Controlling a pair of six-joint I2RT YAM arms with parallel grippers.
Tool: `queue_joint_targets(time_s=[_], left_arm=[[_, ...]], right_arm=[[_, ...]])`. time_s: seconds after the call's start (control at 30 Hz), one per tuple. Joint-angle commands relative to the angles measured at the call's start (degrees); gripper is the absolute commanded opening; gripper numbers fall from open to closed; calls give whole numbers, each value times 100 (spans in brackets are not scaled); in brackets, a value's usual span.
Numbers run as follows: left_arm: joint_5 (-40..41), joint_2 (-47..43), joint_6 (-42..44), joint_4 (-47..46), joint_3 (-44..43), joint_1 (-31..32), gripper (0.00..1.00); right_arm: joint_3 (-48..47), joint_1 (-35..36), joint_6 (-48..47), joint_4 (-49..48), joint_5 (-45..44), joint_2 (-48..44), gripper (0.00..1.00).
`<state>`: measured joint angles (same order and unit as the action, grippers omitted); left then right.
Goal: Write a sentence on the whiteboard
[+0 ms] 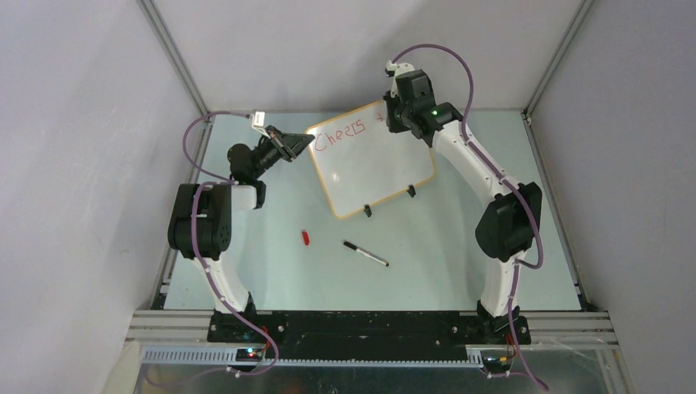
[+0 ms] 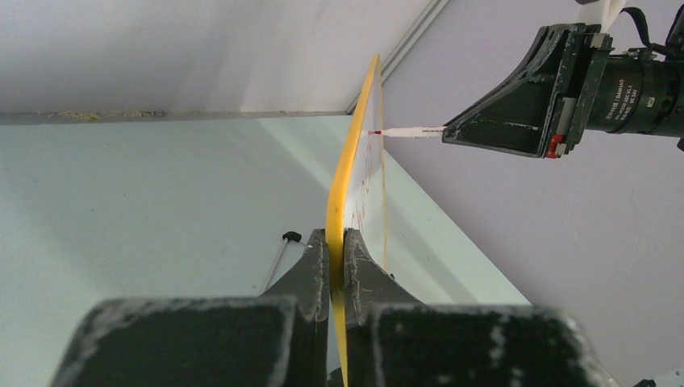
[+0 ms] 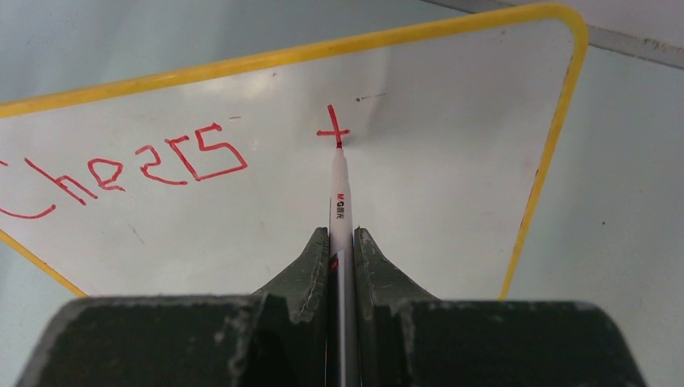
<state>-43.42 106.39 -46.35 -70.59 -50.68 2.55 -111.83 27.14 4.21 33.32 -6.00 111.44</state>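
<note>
Gripping whiteboard (image 1: 373, 164) rim with left end effector (image 2: 336, 239); pinching marker (image 3: 339, 193) in right end effector (image 3: 342, 239), tip seemingly touching unfinished sentence (image 3: 331, 131).

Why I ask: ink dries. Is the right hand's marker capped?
Uncapped: the marker rests its bare red tip on the whiteboard; a red cap lies on the table.

Table (image 1: 460, 263) bears whiteboard (image 1: 373, 164), red cap (image 1: 305, 238), black pen (image 1: 365, 254).

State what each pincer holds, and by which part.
The left pincer grips the whiteboard by its edge; the right pincer grips a marker by its barrel, tip on the whiteboard.
</note>
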Motion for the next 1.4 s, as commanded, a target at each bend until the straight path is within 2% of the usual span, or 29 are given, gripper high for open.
queue_joint_targets(time_s=[0.0, 0.37, 1.37], left_arm=[[-318, -112, 504, -188, 49, 21, 0], [-318, -108, 495, -188, 50, 27, 0], [-309, -118, 513, -175, 49, 24, 0]], right_arm=[[176, -12, 51, -142, 11, -220, 0], [431, 10, 70, -195, 23, -355, 0], [140, -108, 80, -89, -108, -289, 0]])
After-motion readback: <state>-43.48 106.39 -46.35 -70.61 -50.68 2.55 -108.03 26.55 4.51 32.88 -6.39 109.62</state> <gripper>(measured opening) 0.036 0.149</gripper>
